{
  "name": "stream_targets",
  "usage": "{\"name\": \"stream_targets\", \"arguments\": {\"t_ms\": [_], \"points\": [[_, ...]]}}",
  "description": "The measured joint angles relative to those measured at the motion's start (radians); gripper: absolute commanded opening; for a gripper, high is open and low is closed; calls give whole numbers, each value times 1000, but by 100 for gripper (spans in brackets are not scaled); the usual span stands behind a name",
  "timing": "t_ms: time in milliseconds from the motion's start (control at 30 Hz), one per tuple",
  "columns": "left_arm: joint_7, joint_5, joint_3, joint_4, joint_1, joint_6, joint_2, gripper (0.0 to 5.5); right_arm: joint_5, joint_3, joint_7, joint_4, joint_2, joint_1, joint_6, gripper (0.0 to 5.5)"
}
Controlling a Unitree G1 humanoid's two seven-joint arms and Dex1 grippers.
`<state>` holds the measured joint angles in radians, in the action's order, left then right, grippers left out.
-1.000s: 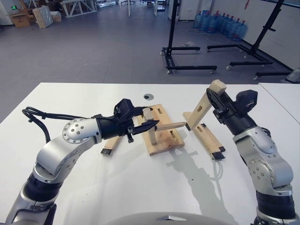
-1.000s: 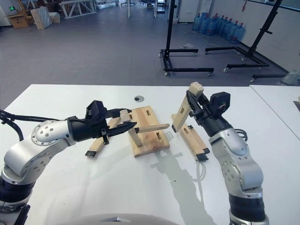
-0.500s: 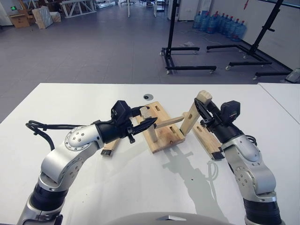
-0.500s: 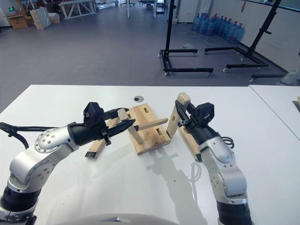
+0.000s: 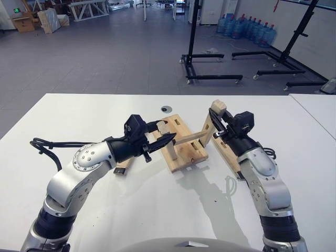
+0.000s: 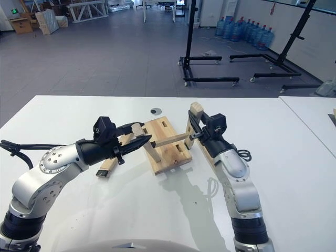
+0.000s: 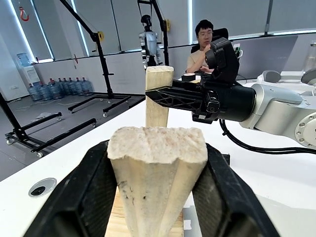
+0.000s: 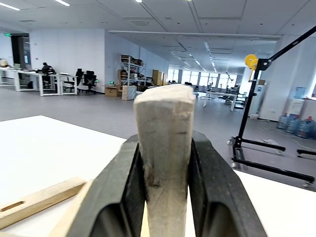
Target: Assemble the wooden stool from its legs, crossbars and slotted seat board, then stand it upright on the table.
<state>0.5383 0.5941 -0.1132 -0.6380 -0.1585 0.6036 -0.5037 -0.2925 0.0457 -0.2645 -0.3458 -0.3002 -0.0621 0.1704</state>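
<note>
Left gripper [image 5: 167, 137]: jaws clamped on leg [image 7: 158, 158] bearing crossbar [image 5: 190, 138]. Right gripper [image 5: 214, 114]: jaws clamped on second leg [image 8: 165, 148]. Risk: tilted crossbar misses slot, jams.

This is looking like a big open robotics workshop hall. Beyond the white bench [image 5: 79, 110] a bare grey floor [image 5: 105, 52] is stretching away, black wheeled frames [image 5: 214, 77] are standing behind the bench, blue water jugs [image 5: 247, 25] are lining the wall farther back, and office desks [image 8: 29, 81] are sitting well beyond it.
</note>
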Motion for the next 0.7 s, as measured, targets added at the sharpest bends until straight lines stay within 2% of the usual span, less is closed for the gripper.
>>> {"name": "stream_targets", "arguments": {"t_ms": [233, 567, 700], "points": [[5, 5, 25, -3, 70, -46, 4, 201, -43, 56, -22, 6, 0, 2, 27, 99], [5, -30, -1, -2, 74, -75, 2, 201, 48, -63, -61, 41, 10, -26, -28, 99], [5, -32, -4, -4, 74, -77, 2, 201, 21, -72, -75, 7, 8, -12, 11, 99]]}}
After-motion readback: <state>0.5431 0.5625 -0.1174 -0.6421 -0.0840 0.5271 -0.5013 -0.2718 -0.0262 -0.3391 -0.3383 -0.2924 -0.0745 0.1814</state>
